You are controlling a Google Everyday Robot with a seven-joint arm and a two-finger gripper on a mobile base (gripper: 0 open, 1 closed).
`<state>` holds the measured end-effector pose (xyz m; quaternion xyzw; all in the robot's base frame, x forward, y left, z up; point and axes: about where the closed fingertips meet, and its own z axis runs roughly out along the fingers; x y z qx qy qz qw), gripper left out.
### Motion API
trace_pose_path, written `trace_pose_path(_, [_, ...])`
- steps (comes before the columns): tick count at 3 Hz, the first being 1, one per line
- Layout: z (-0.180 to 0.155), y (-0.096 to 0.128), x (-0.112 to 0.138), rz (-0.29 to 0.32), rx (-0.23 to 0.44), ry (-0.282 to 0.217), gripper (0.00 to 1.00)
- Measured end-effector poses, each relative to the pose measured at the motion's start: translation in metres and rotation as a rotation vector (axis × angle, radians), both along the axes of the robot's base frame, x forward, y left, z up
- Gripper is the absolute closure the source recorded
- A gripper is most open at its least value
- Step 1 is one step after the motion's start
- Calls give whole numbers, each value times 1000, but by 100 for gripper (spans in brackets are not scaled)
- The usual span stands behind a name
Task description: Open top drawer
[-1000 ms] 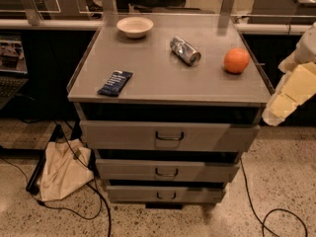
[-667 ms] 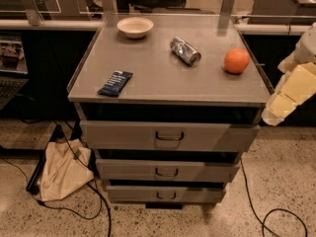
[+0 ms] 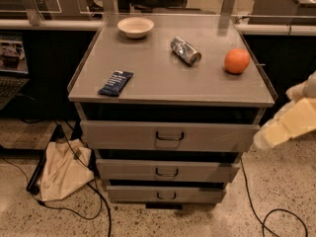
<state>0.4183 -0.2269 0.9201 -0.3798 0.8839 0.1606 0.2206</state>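
Camera view looked down on a grey metal cabinet [image 3: 168, 98] with three drawers stacked in its front. The top drawer [image 3: 123, 135] was the widest and tallest of them. It sat directly under the cabinet's flat top with a dark gap above its front, and its dark loop handle [image 3: 170, 136] was at the centre. Below it we saw the middle drawer [image 3: 128, 170] and the bottom drawer [image 3: 128, 194], both narrower and with smaller handles.

The gripper [image 3: 270, 134] showed as a pale, blurred shape at the right edge of the view. It was just beside the right end of the top drawer's front and well apart from the handle. We could not tell whether it was released or clenched, and we saw nothing held in it.

On the cabinet's top we noted a pale bowl [image 3: 136, 27] at the back left and a silver can [image 3: 185, 51] lying on its side near the middle. An orange [image 3: 237, 61] sat to the right and a dark blue packet [image 3: 115, 83] lay near the front left. On the speckled floor [image 3: 286, 181], a beige cloth bag [image 3: 61, 172] lay left of the cabinet among black cables [image 3: 276, 216].
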Motion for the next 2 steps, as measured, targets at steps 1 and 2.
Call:
trace_pose_path(1, [-56,6,-11,-162,91,-3,3])
trace_pose_path(2, [-100,11,3,-231,88,25,9])
